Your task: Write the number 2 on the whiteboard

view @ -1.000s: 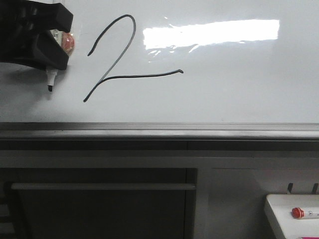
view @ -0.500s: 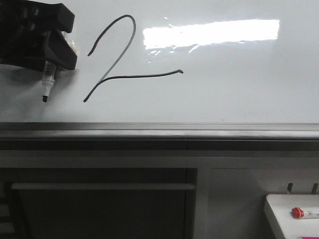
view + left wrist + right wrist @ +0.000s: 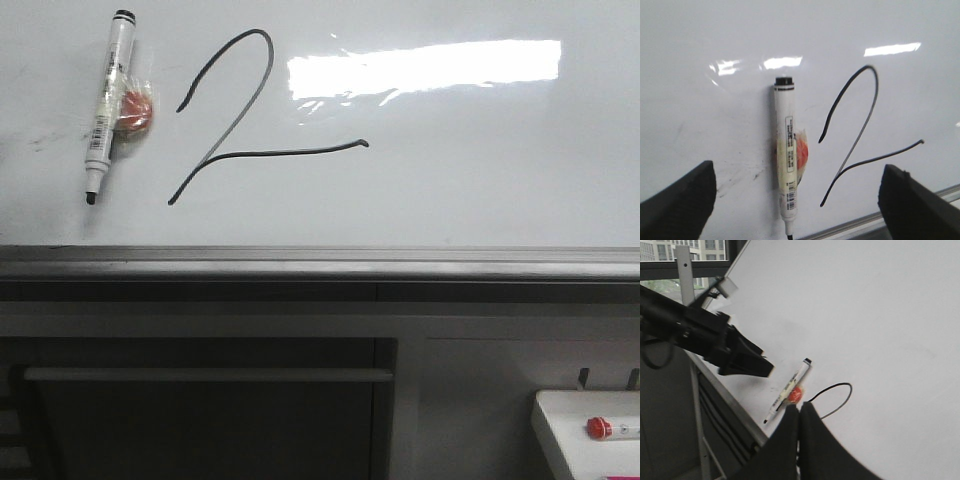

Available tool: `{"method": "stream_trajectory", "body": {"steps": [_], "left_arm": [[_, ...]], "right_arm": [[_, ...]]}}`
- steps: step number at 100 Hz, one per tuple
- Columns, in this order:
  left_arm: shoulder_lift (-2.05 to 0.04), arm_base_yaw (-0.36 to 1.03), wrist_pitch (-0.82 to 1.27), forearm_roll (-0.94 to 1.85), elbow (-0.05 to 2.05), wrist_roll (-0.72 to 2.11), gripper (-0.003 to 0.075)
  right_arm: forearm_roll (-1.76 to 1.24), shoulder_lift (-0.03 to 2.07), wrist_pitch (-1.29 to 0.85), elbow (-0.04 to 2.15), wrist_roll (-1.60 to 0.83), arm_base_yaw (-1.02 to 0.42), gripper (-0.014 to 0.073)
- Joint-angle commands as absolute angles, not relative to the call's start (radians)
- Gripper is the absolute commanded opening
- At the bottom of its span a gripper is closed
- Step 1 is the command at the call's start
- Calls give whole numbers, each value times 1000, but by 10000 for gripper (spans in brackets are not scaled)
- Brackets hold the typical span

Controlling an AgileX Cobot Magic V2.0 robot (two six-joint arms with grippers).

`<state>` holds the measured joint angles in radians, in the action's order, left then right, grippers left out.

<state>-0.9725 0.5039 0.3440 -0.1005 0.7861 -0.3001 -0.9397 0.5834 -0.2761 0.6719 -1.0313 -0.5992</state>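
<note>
left gripper [image 3: 792,200] spread wide, dark fingers [image 3: 677,205] on either side of the marker [image 3: 786,155], touching nothing; seen from the right wrist as a black wedge [image 3: 742,360] held off the board just beside the pen. right gripper [image 3: 799,440] pressed together, fingers meeting in a thin seam, holding nothing.

drawn in thin black line on the whiteboard [image 3: 480,190]: the number 2 [image 3: 240,120], with curved top, long slanting stroke, and a wavy tail running toward the glare [image 3: 425,65]. lies in the left half of the board in the front view, above the grey metal ledge [image 3: 320,262], complete and unsmudged.

just to its left, lying flat on the board and apart from the stroke: the marker, white barrel, black end cap up, uncapped dark tip [image 3: 91,198] pointing down toward the ledge. beside the barrel and touching it, something small and red-orange in clear wrap [image 3: 134,106]; cannot tell what. faint grey smudges [image 3: 40,142] further left.

below the ledge, dark frame with a pale horizontal bar [image 3: 205,375]. at lower right, well apart from the board, a small white tray [image 3: 560,420] with a red-capped marker [image 3: 610,428] lying in it.
</note>
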Motion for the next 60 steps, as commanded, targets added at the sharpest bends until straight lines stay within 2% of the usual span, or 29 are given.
{"method": "stream_trajectory", "body": {"steps": [1,13,35,42,60], "left_arm": [[-846,510,306,-122,819,-307,596],[-713,510,359,-180,819,-307,553],[-502,510,522,-254,765,-307,378],[-449,510,545,-254,730,-307,293],[-317,510,544,-251,622,-307,14]], "right_arm": [[-919,550,-169,677,-1034,-590,-74],[-919,471,-70,586,-1034,-590,-74],[-930,296,85,323,-1034,-590,-74],[-930,249,90,265,-1034,-590,-74],[-948,189,63,204,-1034,-590,-74]]}}
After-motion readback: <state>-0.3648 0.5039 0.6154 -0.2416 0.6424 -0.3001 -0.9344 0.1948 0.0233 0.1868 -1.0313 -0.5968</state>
